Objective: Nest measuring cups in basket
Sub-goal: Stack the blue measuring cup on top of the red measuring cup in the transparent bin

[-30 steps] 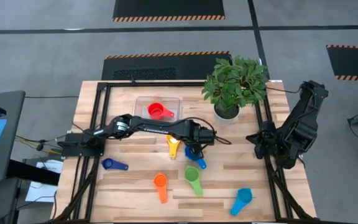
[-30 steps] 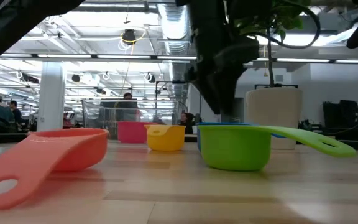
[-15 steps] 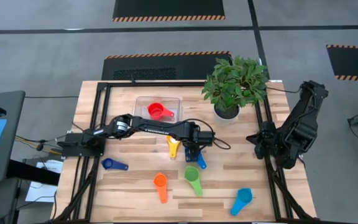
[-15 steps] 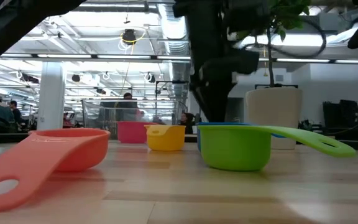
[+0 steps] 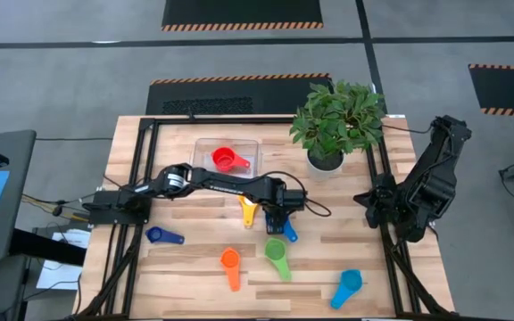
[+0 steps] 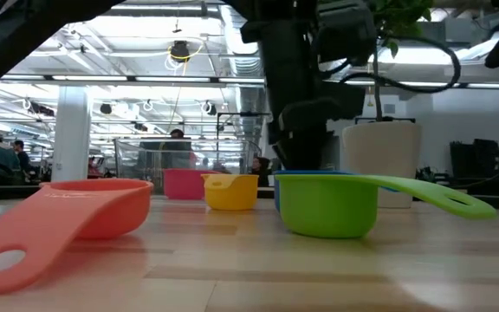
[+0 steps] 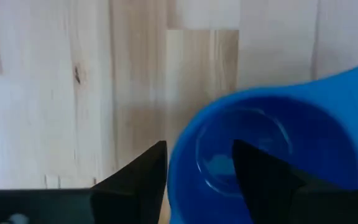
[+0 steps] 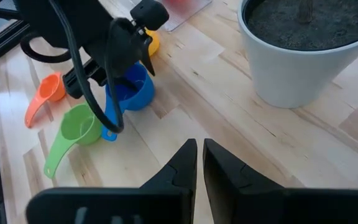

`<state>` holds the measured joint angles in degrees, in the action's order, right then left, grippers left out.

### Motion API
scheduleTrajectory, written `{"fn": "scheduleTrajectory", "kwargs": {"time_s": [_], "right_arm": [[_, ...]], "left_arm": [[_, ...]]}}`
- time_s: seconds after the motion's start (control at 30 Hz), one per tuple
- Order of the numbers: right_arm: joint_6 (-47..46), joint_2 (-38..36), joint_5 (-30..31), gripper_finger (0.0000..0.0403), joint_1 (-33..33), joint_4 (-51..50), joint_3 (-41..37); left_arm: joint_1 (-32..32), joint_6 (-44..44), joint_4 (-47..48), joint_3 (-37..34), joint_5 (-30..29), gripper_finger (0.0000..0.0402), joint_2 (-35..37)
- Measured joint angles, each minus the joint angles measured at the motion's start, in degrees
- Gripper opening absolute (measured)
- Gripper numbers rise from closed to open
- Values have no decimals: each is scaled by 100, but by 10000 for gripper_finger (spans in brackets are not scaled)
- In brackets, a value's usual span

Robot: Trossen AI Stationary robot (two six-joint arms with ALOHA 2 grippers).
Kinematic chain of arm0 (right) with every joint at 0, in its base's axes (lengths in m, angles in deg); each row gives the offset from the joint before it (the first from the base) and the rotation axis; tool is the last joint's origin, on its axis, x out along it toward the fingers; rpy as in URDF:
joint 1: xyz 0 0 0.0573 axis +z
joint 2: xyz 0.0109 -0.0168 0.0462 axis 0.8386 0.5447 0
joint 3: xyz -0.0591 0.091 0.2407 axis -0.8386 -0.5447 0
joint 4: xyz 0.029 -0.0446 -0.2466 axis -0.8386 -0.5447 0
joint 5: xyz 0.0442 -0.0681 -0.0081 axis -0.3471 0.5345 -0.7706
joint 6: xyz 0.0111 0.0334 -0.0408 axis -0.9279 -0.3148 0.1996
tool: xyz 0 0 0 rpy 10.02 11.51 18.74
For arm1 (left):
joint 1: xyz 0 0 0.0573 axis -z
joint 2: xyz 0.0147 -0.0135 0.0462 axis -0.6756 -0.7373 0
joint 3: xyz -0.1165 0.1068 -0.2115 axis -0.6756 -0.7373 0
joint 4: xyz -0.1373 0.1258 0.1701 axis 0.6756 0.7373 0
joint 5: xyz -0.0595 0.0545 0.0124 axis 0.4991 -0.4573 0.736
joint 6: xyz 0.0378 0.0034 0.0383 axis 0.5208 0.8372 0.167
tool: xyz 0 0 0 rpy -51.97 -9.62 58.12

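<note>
My left gripper (image 5: 277, 220) is open and points down over the blue measuring cup (image 7: 272, 149), which stands on the table. One finger (image 7: 143, 171) is outside the cup's wall and the other (image 7: 263, 171) is over its bowl; no touch shows. The red cup (image 5: 228, 160) lies in the clear basket (image 5: 205, 147). Around the gripper the yellow (image 5: 249, 210), green (image 5: 277, 253), orange (image 5: 230, 265), dark blue (image 5: 161, 235) and light blue (image 5: 347, 287) cups lie on the table. My right gripper (image 8: 199, 163) waits shut at the table's right edge.
A potted plant (image 5: 337, 120) in a white pot (image 8: 309, 43) stands at the far right of the table, beside the basket. The green cup's handle (image 6: 440, 198) points away from the blue cup. Bare wood lies along the table's left and near edges.
My left gripper has come down over the blue cup and rolled a little at the wrist, staying open. The cups have kept their places.
</note>
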<state>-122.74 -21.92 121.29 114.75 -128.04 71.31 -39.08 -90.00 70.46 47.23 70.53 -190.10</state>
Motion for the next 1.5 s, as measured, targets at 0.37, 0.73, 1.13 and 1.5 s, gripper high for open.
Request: {"fn": "scheduleTrajectory", "kwargs": {"time_s": [0.37,0.73,1.13,1.5], "right_arm": [[4,0,0,54,-4,0,0],[7,-1,2,54,-4,28,0],[6,2,36,54,-17,169,0],[4,3,24,54,-17,339,0]], "left_arm": [[-89,-303,-99,-51,147,12,34],[72,-791,924,-48,-617,1,1622],[-1287,-1746,2970,-1070,-1838,0,2751],[-2489,-1029,1423,-2296,-1478,0,2743]]}}
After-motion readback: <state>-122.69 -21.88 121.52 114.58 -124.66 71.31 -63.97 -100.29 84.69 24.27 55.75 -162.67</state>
